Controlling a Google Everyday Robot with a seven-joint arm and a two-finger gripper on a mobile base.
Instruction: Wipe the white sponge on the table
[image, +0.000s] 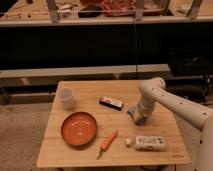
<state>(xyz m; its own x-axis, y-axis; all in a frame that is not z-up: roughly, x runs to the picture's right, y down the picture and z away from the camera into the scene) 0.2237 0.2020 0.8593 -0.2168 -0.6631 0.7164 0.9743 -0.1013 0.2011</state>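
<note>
White sponge is pressed onto the table toward its right edge. It is gripped by the gripper, fingers closed on it.

Dim, warm light falls from above; soft blur everywhere; the gripper at centre right throws little shadow.

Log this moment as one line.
tool: low on table, right of centre, at white sponge | black-and-white bar beside it | phase: wiping
</note>
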